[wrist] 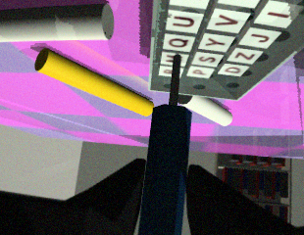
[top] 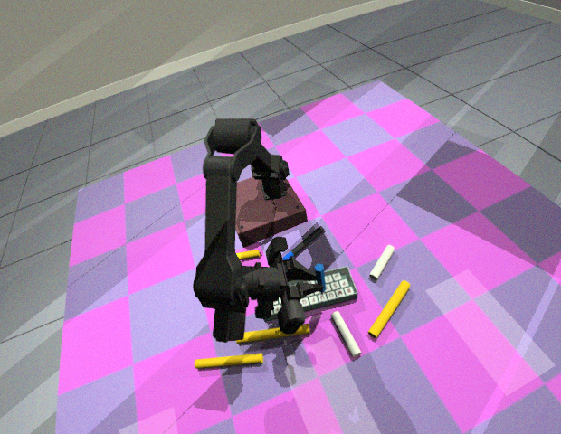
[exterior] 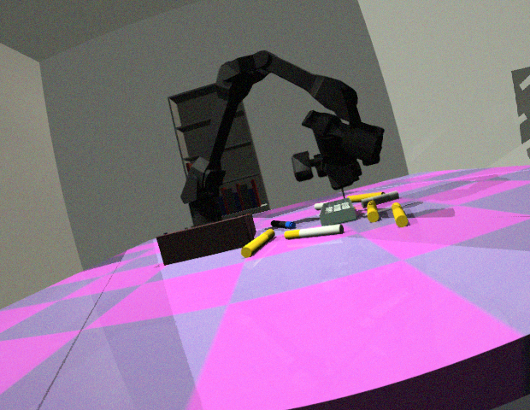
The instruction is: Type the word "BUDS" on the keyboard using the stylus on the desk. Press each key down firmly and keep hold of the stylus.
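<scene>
My gripper [top: 320,286] [wrist: 166,171] is shut on the dark blue stylus [top: 319,271] [wrist: 168,134], which points down at the keyboard with its thin dark tip. The keyboard [exterior: 338,216] [wrist: 216,91] is a dark grey-green block with white keys and red letters. In the wrist view the tip appears over the M key in the row B, M, Q, U, near its border with Q. The tip partly hides the M. The B key [wrist: 168,70] lies just beside it, at the row's near end. Whether the tip touches a key I cannot tell.
Yellow rods [top: 388,309] [top: 228,360] [wrist: 93,80] and white rods [top: 382,262] [top: 346,334] [wrist: 206,110] lie around the keyboard. A black and blue marker [top: 306,242] [exterior: 283,224] lies between the keyboard and the brown base block [top: 271,210] [exterior: 203,240].
</scene>
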